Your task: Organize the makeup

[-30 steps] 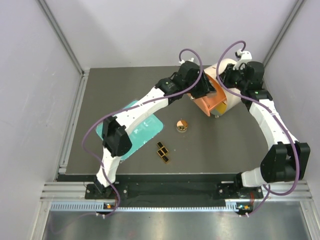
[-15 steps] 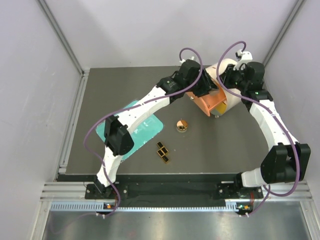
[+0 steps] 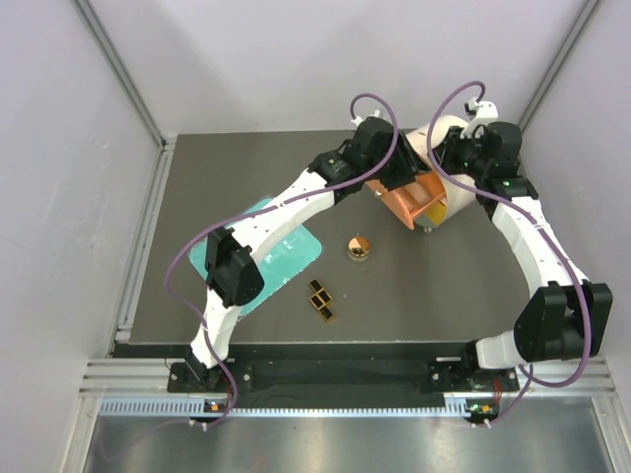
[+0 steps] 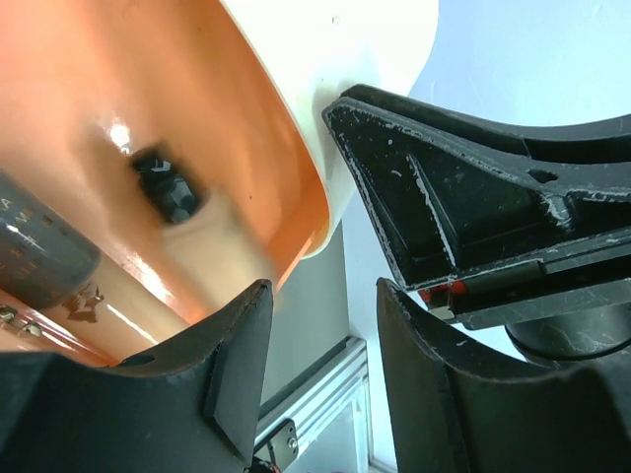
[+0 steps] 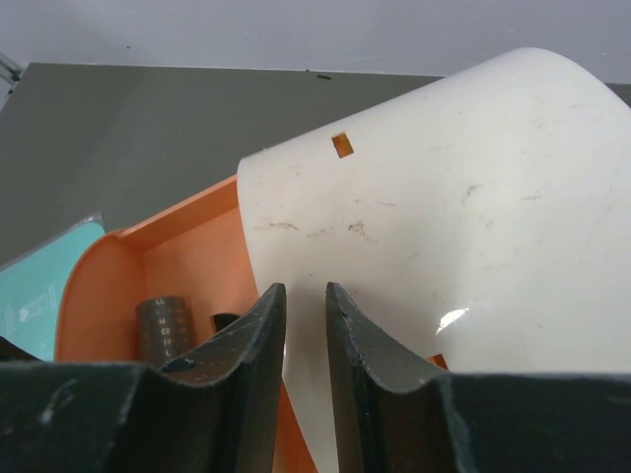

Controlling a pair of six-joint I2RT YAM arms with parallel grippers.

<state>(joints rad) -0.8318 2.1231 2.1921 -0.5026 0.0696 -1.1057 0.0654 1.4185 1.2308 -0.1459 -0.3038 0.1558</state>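
Left tool (image 4: 320,293) released at drawer (image 3: 409,202) rim, upper right; right tool (image 5: 304,296) clenched on drum (image 5: 444,227). If it slips, drum rolls, drawer spills.

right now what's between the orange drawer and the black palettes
Only the round gold compact, standing on the table; the top external view shows it.

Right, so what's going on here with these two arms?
Both arms are at the drum. The right gripper pinches its white wall; the left gripper, open, sits at the rim of the orange drawer, which holds a dark-capped tube. The compact and palettes lie out on the table.
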